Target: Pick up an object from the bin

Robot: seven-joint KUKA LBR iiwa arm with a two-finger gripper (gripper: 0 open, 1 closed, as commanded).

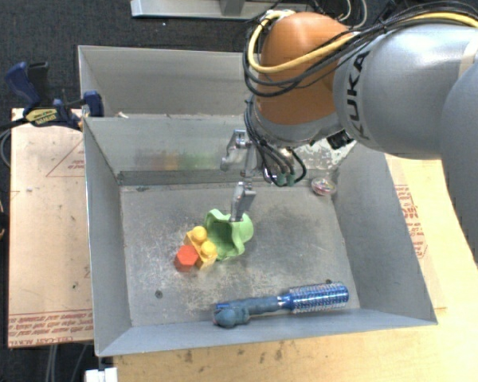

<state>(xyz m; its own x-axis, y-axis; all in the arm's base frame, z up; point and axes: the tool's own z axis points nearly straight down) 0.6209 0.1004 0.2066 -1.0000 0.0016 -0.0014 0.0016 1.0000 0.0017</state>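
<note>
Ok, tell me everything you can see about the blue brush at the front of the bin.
The brush is blue and looks plastic. It has a rounded knob at its left end, a slim handle, and a thicker head with pale-flecked bristles at its right. It lies flat on the floor of the bin, along the front wall, with the head end slightly farther back. It is apart from the green toy, and nothing rests on it.

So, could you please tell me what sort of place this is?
Most likely a robotics lab grasping cell: a KUKA arm with looped cables hangs over a grey metal bin holding a few loose things, such as a green toy and a blue brush.
</note>
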